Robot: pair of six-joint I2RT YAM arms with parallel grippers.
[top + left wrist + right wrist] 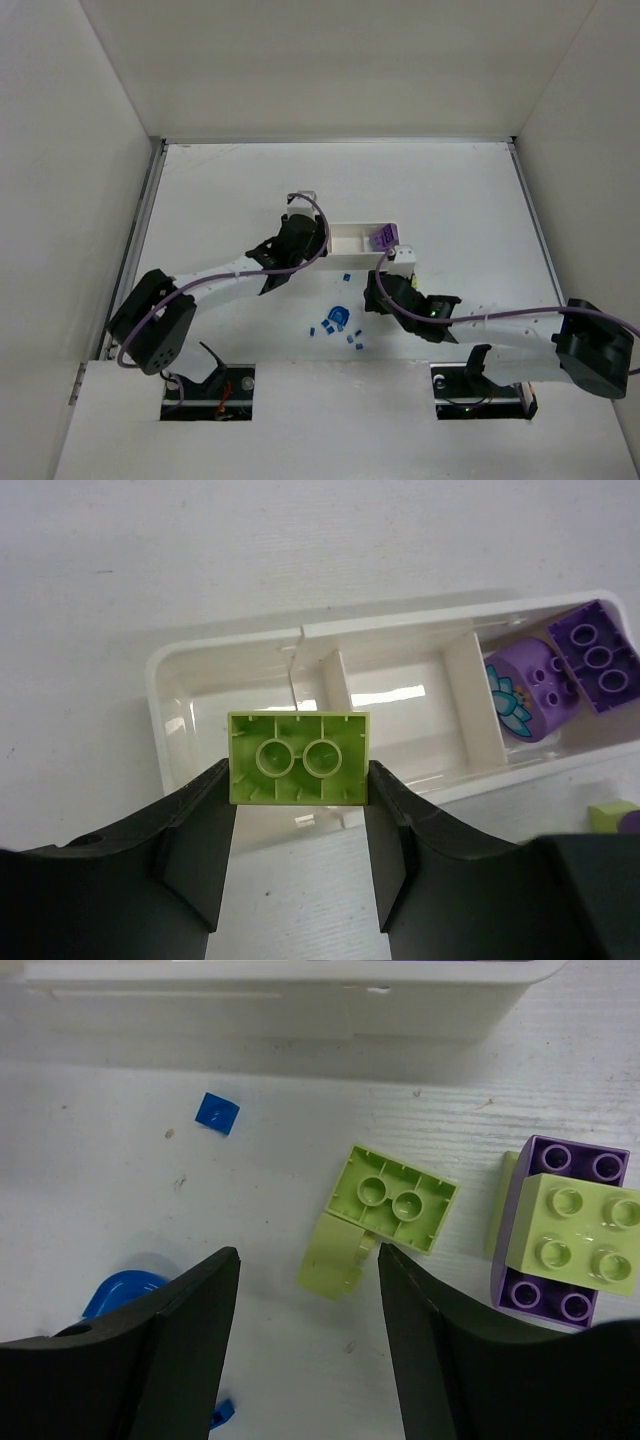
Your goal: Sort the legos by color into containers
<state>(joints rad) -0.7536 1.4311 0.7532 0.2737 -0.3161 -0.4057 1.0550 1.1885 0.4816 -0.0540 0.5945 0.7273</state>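
White surface (450, 190) carrying the long white tray (170, 695); one end compartment holds a round purple piece (525, 690) and a purple brick (600, 655). Your left pincer (300, 790) is clamped on a lime green brick (298, 757) above the tray's left end. Your right pincer (308, 1255) gapes wide and holds nothing, above a loose lime brick (392, 1198) near a purple-and-lime stack (565, 1235). A round blue piece (125, 1295) and a tiny blue bit (217, 1112) lie close by.
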